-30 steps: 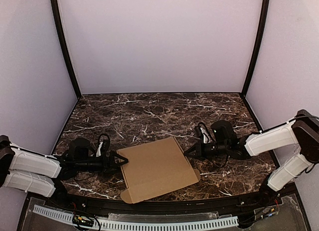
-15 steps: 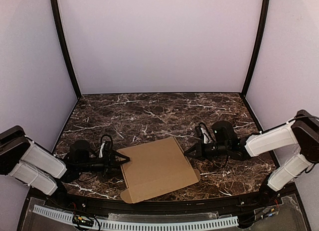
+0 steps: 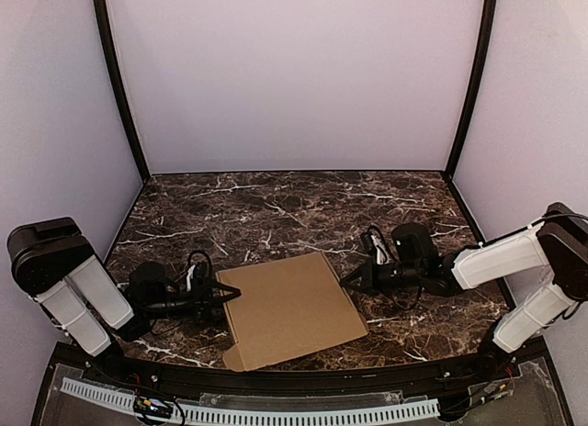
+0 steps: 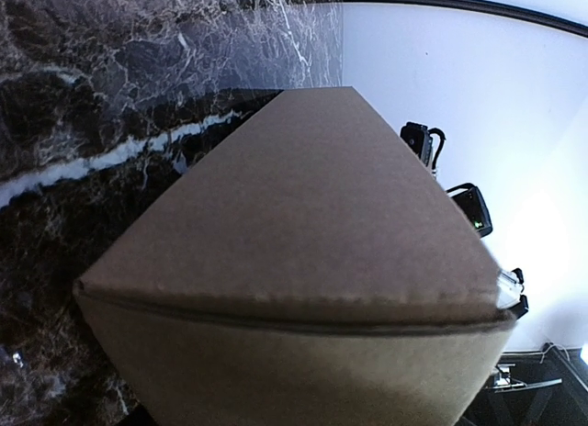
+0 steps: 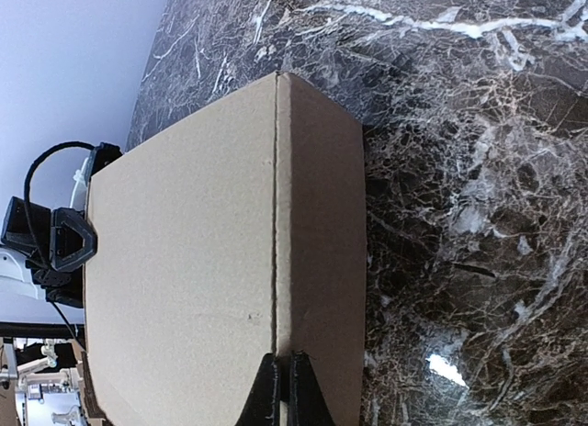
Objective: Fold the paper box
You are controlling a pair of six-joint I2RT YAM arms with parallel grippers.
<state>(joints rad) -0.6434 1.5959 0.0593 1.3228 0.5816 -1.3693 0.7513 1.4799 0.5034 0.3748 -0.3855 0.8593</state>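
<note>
Pale lilac walls [image 3: 294,77] enclose a dark marble table [image 3: 276,206]. The right hand [image 5: 280,389] has its fingers pinched together and holds nothing. Its tips are set against the top crease of the box's right wall, probably to brace that side. The left hand [image 3: 223,296] sits at the opposite, left wall; I cannot tell whether it is spread or gripping, since its own camera shows only cardboard. Between them the paper box [image 3: 289,308] lies shallow, lid down, near the table's front edge. The two hands are likely steadying it from both sides.
</note>
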